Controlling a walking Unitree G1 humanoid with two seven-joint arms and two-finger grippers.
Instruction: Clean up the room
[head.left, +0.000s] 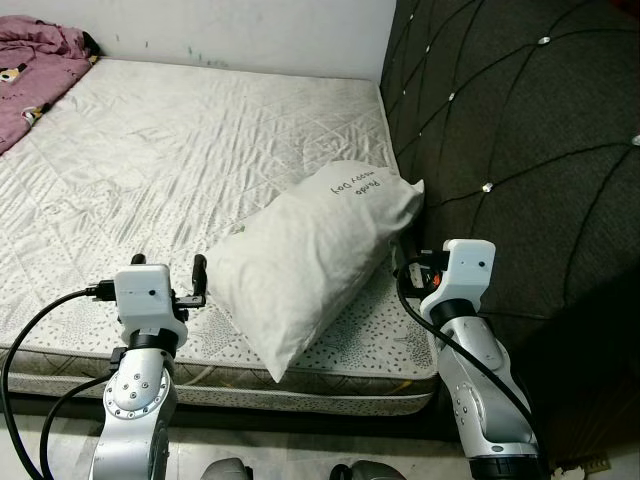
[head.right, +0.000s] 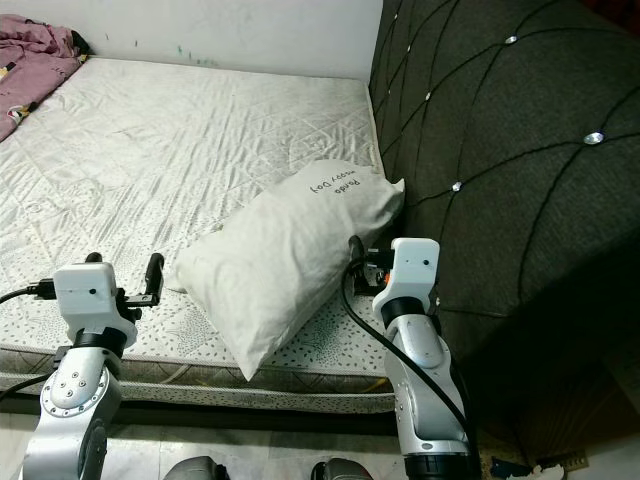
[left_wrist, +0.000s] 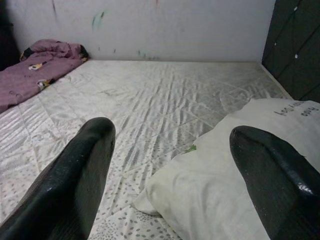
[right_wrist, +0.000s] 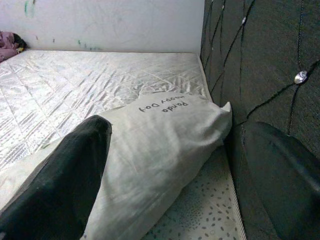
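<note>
The pillow (head.left: 310, 260) lies on the bed (head.left: 150, 170), at the bed's corner in the lower middle of the left eye pic, close to the dark headboard (head.left: 520, 150). Its long way runs on a slant: one end points up-right toward the headboard, w/ some writing on it, and the other end points down-left and pokes a bit past the bed's front edge.

The left hand (head.left: 198, 283) sits just beside the pillow's lower-left side, fingers spread wide w/ nothing in them. In the left wrist pic the pillow's corner shows between the two fingers (left_wrist: 75, 175).

The right hand (right_wrist: 170, 170) is at the pillow's other side, squeezed between pillow and headboard in the middle right of the pic. It's open too and holds nothing.

So the pillow is right between both hands, about as near to one as the other. I think both need to close in from the two sides to lift it. A pink blanket (head.left: 35, 70) is far off, upper left
</note>
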